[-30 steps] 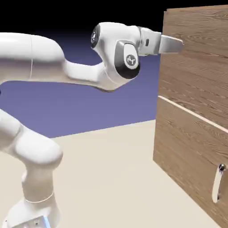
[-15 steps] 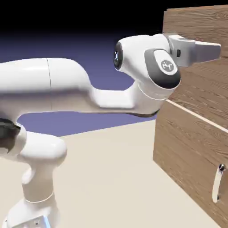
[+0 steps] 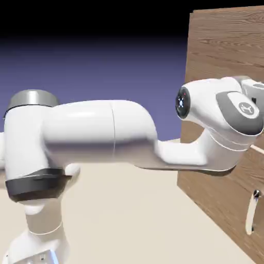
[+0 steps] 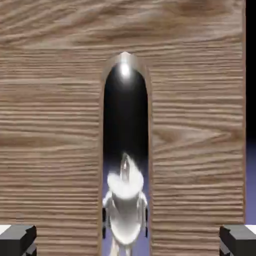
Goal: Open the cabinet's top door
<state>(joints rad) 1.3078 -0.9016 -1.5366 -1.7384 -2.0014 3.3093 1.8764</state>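
You have the gripper (image 4: 128,240) wide apart, and nothing is held in it. In the hand view its two finger tips stand one at each side of the silver handle (image 4: 125,105), with bare wood of the top door (image 4: 195,100) showing between each tip and the bar. The door is in front of the fingers, and the handle lies in line with the space between them. I think this is why you keep them so wide: the bar can enter without being knocked. The exterior view hides the tips behind the hand, so perhaps they are close to the wood, but I cannot say how close. The lower handle (image 3: 251,214) is below the end effector and is not the one you need. The door looks closed, so next you should probably centre, close on the bar, then pull gently; an off-centre closing could slip.
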